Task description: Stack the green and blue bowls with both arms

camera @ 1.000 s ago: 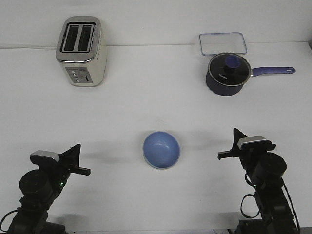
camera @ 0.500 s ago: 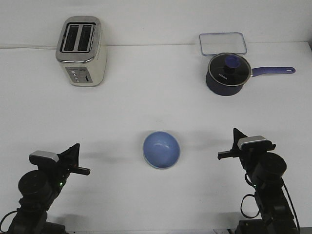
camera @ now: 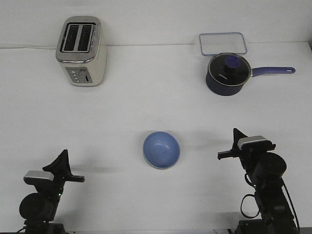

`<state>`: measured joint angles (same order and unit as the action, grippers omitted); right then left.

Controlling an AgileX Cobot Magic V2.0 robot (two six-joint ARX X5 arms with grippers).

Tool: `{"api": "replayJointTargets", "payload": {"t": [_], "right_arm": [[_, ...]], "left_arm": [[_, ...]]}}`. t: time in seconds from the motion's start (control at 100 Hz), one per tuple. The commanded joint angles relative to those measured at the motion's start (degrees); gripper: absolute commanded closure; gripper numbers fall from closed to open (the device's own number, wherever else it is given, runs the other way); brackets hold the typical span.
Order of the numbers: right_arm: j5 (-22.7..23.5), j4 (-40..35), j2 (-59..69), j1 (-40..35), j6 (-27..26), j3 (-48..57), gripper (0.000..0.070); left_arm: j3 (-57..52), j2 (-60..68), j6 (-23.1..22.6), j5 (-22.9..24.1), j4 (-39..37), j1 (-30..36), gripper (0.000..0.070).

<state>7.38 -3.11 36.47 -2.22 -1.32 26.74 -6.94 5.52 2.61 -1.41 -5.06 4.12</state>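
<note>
Blue bowl: small round matte periwinkle bowl (camera: 161,149), upright, opening up, near the middle of the white table (camera: 146,107), slightly toward the near edge; a paler rim showing along its near side, possibly the green bowl beneath, cannot tell.
Green bowl: not seen as a separate thing anywhere on the table.
Left gripper: small black two-fingered gripper (camera: 68,176) with a grey-white camera block, at 8 o'clock from the bowl, well apart from it, low by the near edge; holding nothing; opening of the fingers not readable from this angle.
Right gripper: matching black gripper (camera: 228,153) with a grey-white camera block, at 3 o'clock from the bowl, apart from it, tip pointing toward the far side; holding nothing; how far open, cannot tell.
Saucepan: dark navy saucepan (camera: 225,74) with glass lid, purple knob and purple handle pointing right, at 1 o'clock from the bowl, far side.
Container: clear rectangular blue-rimmed container (camera: 222,43), just behind the saucepan.
Toaster: cream and chrome two-slot toaster (camera: 81,50), at 11 o'clock from the bowl, far side.
</note>
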Motion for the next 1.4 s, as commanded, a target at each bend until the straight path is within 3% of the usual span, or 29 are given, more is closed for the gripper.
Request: {"api": "replayJointTargets", "payload": {"t": [0.0, 0.23, 1.22, 1.39], "right_arm": [[0.0, 0.7, 0.3, -0.1, -0.3, 0.6, 0.0699], [0.0, 0.7, 0.3, -0.1, -0.3, 0.6, 0.0699], [0.1, 1.7, 0.2, -0.1, -0.3, 0.1, 0.0699], [-0.3, 4.7, -6.9, 0.0, -0.3, -4.2, 0.0699]], "left_arm": [[1.4, -2.0, -0.7, 0.2, -1.0, -0.8, 0.0688], [6.2, -5.4, -0.7, 0.2, -4.5, -2.3, 0.0688], [6.1, -5.3, -0.7, 0.2, -4.4, -2.3, 0.0688], [6.1, -5.3, -0.7, 0.2, -4.4, -2.3, 0.0688]]}}
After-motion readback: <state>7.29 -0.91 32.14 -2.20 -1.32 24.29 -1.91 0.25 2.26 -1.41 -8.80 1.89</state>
